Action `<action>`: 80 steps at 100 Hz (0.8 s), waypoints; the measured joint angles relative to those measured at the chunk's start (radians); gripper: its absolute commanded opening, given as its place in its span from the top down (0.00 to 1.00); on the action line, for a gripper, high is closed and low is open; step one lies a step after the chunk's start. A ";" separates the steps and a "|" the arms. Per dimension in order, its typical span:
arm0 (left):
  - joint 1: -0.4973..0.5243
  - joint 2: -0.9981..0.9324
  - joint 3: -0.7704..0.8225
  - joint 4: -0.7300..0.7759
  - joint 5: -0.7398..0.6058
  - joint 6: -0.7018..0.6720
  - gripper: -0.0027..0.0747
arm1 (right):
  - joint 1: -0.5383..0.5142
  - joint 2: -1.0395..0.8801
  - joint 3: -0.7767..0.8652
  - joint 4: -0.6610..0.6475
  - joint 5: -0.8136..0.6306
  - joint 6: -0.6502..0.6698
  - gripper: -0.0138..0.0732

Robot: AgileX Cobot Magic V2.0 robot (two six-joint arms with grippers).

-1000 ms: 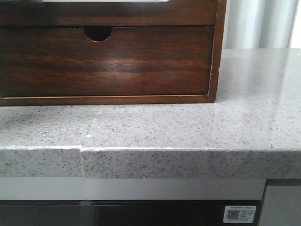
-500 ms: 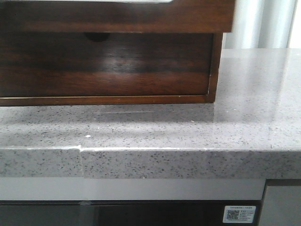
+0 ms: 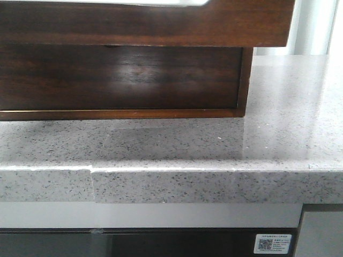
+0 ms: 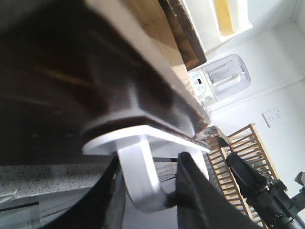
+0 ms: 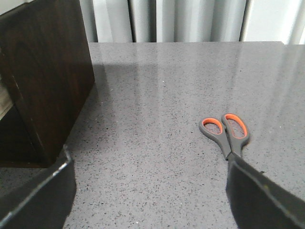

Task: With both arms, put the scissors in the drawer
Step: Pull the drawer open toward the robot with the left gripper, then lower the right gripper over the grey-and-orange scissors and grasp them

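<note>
The scissors (image 5: pixel 228 133) lie flat on the grey surface (image 5: pixel 157 86) at about 2 o'clock from the right claw (image 5: pixel 147 191), whose fingers are spread; light, rigid and thin, they probably want pinching across the grey-and-orange handles, while the left claw (image 4: pixel 147 191) pinches the drawer (image 3: pixel 144 21).
</note>
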 measured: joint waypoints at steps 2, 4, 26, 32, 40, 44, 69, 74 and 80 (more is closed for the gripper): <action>0.000 -0.002 0.000 0.002 0.000 -0.002 0.95 | 0.000 0.000 0.000 0.000 0.000 0.000 0.18; 0.000 -0.002 0.000 0.004 0.000 -0.002 0.94 | 0.000 0.000 0.000 0.000 0.000 0.000 0.18; 0.000 -0.008 -0.002 0.056 0.005 0.019 0.71 | 0.000 0.000 0.000 0.000 0.000 0.000 0.18; 0.000 -0.013 -0.004 0.077 0.011 0.039 0.62 | 0.000 0.000 0.000 0.000 0.004 0.000 0.18; 0.000 -0.017 -0.011 0.111 0.027 0.076 0.53 | 0.000 0.000 0.000 0.000 0.019 0.000 0.18; 0.000 -0.022 -0.016 0.137 0.044 0.111 0.52 | 0.000 0.000 0.000 0.000 0.028 0.000 0.18; -0.004 -0.043 -0.071 0.401 0.119 0.122 0.51 | 0.000 0.004 -0.011 0.000 0.051 0.000 0.18; -0.013 -0.046 -0.087 0.458 0.117 0.094 0.51 | 0.000 0.015 -0.022 0.000 0.060 0.000 0.18; -0.026 -0.046 -0.109 0.516 0.112 0.057 0.51 | 0.000 0.031 -0.041 -0.006 0.085 0.000 0.18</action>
